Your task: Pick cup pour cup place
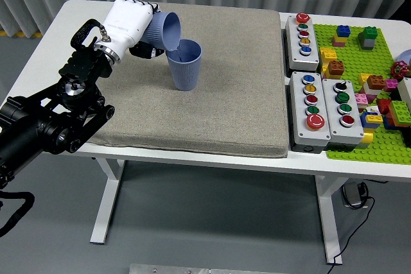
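Left hand (pixel 131 24), white-shelled on a black arm entering from the lower left, wrapped around a blue-grey ribbed cup (pixel 162 30). Held cup tipped steeply onto its side, mouth facing right and down, lip just over the near-left rim of a second blue-grey cup (pixel 185 64). Second cup upright on the grey fabric mat (pixel 225 94), left of the mat's middle, towards the far side. Whether the two rims touch, hard to say from this height; possibly a thin gap. A thin stream pouring between them, and the inside of the standing cup too shadowed to judge.

Mat spread over most of the white worktop (pixel 77 14), a bare strip showing along the left and near edges.

To the right of the mat, three grey button boxes: one (pixel 303 41) at the far side with a column of coloured buttons, two more (pixel 311 110) (pixel 345 111) side by side nearer the front, the left one with a large red button at its near end. Right of those, a green building-brick baseplate (pixel 350 49) scattered with loose bricks of several colours, running off the right edge.
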{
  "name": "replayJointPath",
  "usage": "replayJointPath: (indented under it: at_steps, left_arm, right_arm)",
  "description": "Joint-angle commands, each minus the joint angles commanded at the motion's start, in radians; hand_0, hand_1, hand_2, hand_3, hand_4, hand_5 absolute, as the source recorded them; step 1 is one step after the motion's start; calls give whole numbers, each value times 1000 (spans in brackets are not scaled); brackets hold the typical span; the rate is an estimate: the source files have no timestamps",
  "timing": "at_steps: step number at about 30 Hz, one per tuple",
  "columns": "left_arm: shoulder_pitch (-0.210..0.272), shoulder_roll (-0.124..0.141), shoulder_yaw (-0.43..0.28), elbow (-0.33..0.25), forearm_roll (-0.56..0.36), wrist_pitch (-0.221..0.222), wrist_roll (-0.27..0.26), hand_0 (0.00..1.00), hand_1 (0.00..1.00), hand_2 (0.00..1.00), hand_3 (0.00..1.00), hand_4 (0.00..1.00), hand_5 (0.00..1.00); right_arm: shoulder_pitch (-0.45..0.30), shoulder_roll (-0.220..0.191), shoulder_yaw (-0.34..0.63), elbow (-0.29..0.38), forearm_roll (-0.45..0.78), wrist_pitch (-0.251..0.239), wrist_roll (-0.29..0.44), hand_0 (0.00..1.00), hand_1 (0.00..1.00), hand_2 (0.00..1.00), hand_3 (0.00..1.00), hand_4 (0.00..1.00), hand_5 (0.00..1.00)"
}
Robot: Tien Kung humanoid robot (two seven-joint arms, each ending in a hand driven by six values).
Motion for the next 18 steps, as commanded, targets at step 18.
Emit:
replayJointPath:
  at_steps: [18]
  left_arm:
    - [-36, 27, 54, -8, 0, -8, 12, 567, 539, 530, 551, 870, 179]
  right_arm:
    - [5, -1, -5, 0, 7, -1, 0, 700, 706, 664, 629, 39, 326]
